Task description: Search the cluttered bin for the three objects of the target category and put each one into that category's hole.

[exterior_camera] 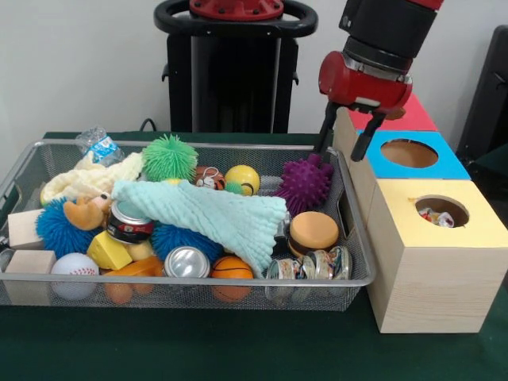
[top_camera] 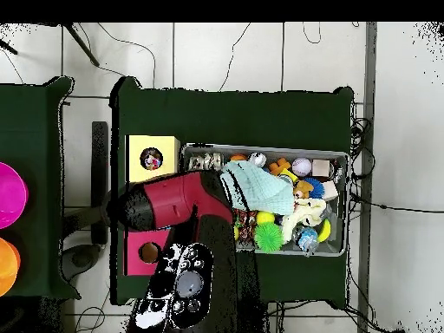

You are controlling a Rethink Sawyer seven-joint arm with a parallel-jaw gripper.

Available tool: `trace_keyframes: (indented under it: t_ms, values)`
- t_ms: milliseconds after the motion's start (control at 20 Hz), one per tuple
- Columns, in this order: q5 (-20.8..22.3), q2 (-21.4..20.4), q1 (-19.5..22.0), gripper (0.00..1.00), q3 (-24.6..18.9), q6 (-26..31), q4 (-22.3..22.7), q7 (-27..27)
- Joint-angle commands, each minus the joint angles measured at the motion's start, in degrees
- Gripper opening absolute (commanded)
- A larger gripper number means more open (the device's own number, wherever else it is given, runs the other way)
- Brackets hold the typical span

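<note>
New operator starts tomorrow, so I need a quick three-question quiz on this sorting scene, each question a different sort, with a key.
1. True or false: the claw is open and holds nothing.
2. Which box hole already shows a polka-dot cloth inside? A) blue B) yellow C) red
3. Fill in: the mint-green cloth lies in the bin, spread over the ____ of the clutter.

Key
1. True. Its two fingers hang apart at the bin's far corner, beside the purple spiky ball.
2. B. The dotted cloth shows in the yellow box's hole; the blue box's hole looks empty.
3. Middle.
</note>
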State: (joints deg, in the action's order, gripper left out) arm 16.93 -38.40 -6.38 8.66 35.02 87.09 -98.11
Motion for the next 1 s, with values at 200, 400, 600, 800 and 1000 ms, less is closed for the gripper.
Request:
trace_keyframes:
  t_ms: [200,400,600,800,1000]
  values:
    - [5.71,2.60,5.90,1.00,-2.80,-6.26,3.38,0.12]
    - [6.63,2.44,9.40,1.00,-5.65,-8.43,5.11,2.60]
    - [7.80,3.82,10.21,1.00,-6.40,-10.21,4.50,1.97]
    - [8.12,5.97,9.83,1.00,-6.47,-12.05,3.78,-0.47]
    - [6.28,6.97,7.57,1.00,-5.33,-11.97,3.90,-4.90]
